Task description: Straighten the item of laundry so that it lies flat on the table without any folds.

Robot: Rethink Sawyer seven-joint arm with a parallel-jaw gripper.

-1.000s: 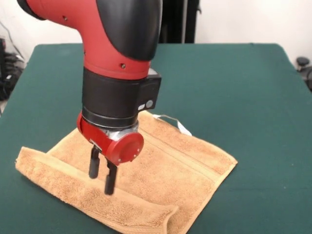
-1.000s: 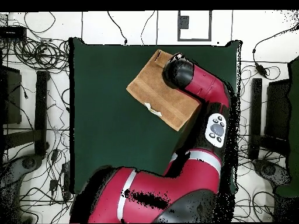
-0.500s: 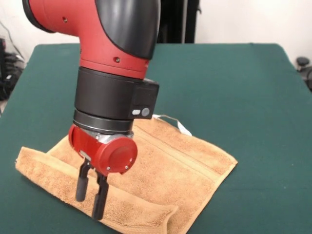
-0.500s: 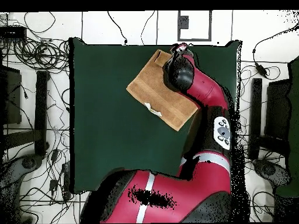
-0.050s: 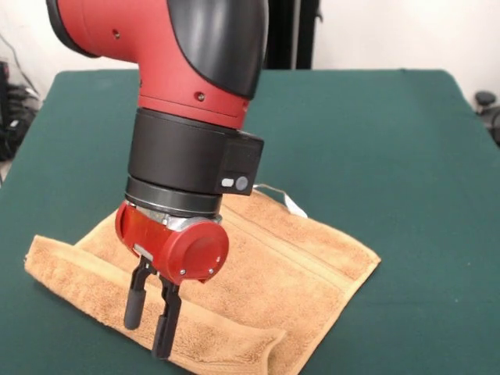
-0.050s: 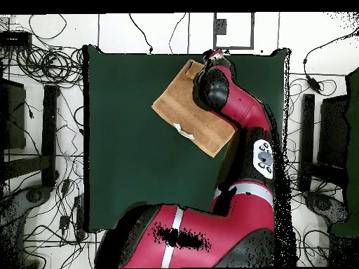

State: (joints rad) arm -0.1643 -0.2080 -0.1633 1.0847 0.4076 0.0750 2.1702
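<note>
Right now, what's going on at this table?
The Sawyer arm is working on an orange-tan towel lying on the green table. Its gripper points down with its two fingers slightly apart, over the folded-over strip along the towel's near edge; whether the tips touch the cloth is unclear. The rest of the towel lies mostly flat, white loop tag at the far edge. The fold is not yet straightened.

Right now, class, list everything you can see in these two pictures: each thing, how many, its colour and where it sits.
towel: one, orange-tan, near edge folded over, on the table under the gripper
loop tag: one, white, on the towel's far edge
table: one, dark green top, fills the front view
cables: many, black, on the pale floor around the table
arm: one, red and black, reaching down over the towel
gripper: one, black fingers open, above the towel's folded edge
</note>
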